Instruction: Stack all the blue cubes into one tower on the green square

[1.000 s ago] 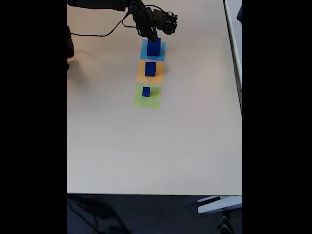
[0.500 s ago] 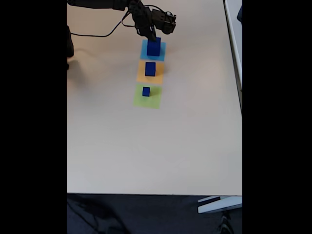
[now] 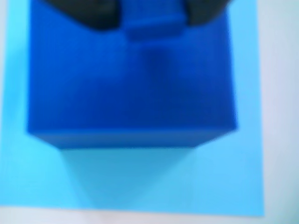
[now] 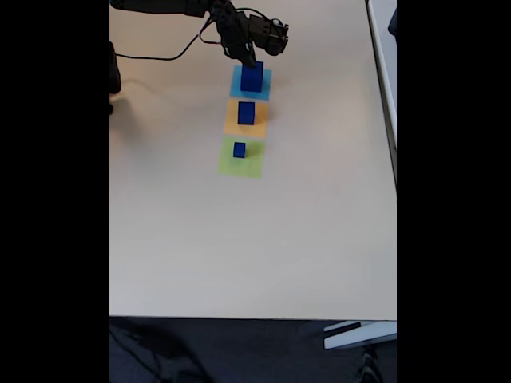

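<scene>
Beige table (image 4: 239, 239) carries three squares in a row, each bearing one blue cube. Fixed view: gripper (image 4: 249, 60) at largest cube (image 4: 251, 76); smallest (image 4: 239, 149) on green square (image 4: 240, 162). Wrist view: largest cube (image 3: 131, 79) close-up on light-blue square (image 3: 28, 177); jaws nearly closed.

Wrist view: strongly out of focus at close range; the large blue cube (image 3: 131, 79) has soft edges and casts a faint darker shadow toward the lower frame on the light-blue square (image 3: 28, 177). Fixed view: even, bright diffuse light on the beige table (image 4: 255, 239), mild softness, low resolution, black bars at both sides, weak shadows.
</scene>
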`<state>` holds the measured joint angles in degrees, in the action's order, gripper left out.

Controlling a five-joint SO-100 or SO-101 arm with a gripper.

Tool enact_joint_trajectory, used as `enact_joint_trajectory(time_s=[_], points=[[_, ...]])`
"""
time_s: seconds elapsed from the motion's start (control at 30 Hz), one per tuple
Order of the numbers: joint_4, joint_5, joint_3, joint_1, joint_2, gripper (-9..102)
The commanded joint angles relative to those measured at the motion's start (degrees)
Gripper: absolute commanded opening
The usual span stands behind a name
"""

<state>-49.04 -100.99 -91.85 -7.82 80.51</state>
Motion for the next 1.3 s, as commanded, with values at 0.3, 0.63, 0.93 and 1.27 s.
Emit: enact_joint_trajectory(time_s=[0.3,0.63,0.93,1.27], points=[[1.2,1.1,0.9,0.9,1.7,3],[1.2,0.9,0.9,0.6,1.6,6],[1.2,1.1,0.9,0.6,1.6,6],[0.5,2.6,2.5,0.4,2.2,10]])
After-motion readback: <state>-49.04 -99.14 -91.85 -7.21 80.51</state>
